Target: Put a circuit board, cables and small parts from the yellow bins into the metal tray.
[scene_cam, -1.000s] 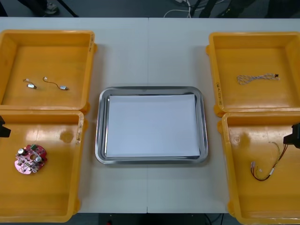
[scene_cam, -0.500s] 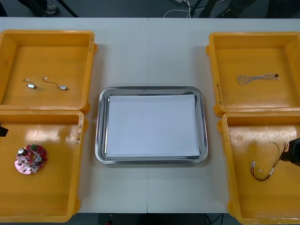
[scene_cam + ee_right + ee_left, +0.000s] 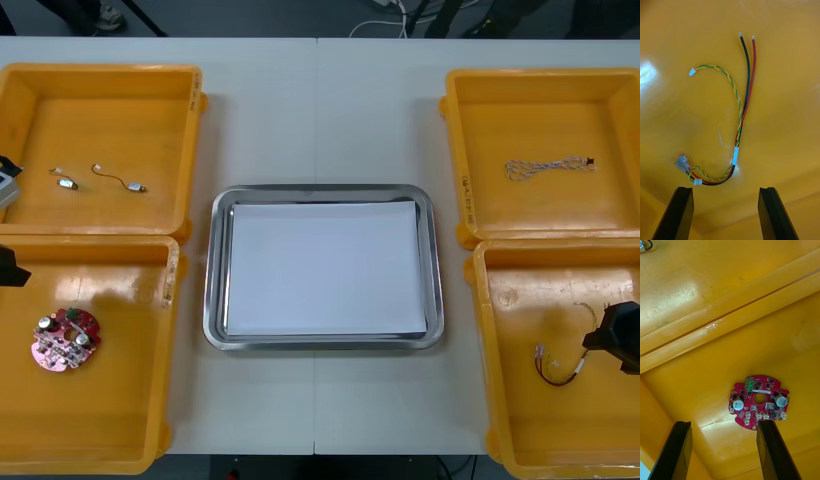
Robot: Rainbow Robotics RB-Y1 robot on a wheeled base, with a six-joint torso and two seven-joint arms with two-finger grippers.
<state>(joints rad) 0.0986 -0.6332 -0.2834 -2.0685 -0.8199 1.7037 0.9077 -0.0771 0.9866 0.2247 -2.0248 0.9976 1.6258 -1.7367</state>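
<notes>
A round red circuit board lies in the near left yellow bin. My left gripper hangs open above the circuit board, which sits just beyond its fingers and nearer one of them; the gripper pokes in at the table's left edge. A red and yellow cable lies in the near right bin. My right gripper hovers open over its right end. The cable stretches away from between the open right gripper fingers.
The metal tray, white inside, sits mid-table between the bins. The far left bin holds small metal parts. The far right bin holds a twisted blue and white cable.
My right gripper has moved toward the table's near edge and inward, deeper into the near right bin, close to the cable. My left arm has edged a little farther in.
</notes>
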